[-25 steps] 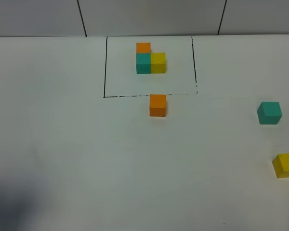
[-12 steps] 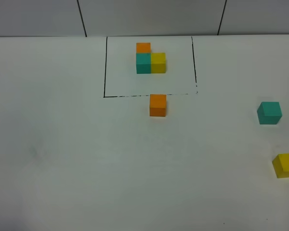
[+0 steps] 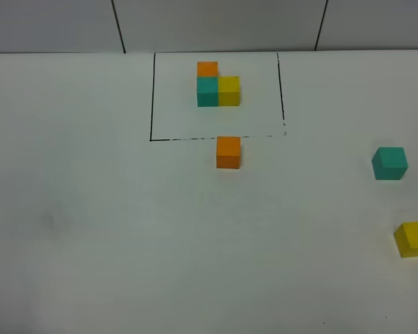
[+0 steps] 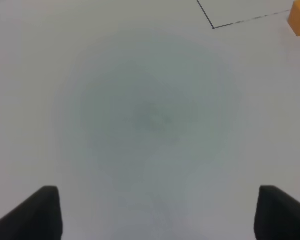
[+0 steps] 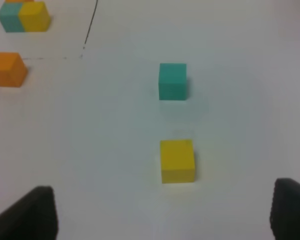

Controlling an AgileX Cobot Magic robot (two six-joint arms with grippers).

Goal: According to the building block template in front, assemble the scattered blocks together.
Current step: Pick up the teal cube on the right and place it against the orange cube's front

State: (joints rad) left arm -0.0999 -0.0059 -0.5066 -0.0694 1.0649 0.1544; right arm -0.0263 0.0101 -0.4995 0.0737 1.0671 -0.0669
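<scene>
From the high camera we see the template (image 3: 218, 87), an L of joined orange, teal and yellow cubes, inside the black-line rectangle (image 3: 152, 104) at the far side of the white table (image 3: 125, 229). The loose orange cube (image 3: 228, 152) sits just outside the rectangle's near line. The teal cube (image 3: 389, 163) and the yellow cube (image 3: 412, 239) lie well apart from it on the right, the yellow one nearer us. In the left wrist view we find the left gripper (image 4: 157, 215) spread wide above the table, grasping nothing, with the orange cube near the rectangle's corner. In the right wrist view the right gripper (image 5: 162, 215) is likewise spread wide and grasps nothing; the yellow cube lies ahead of it and the teal cube beyond.
</scene>
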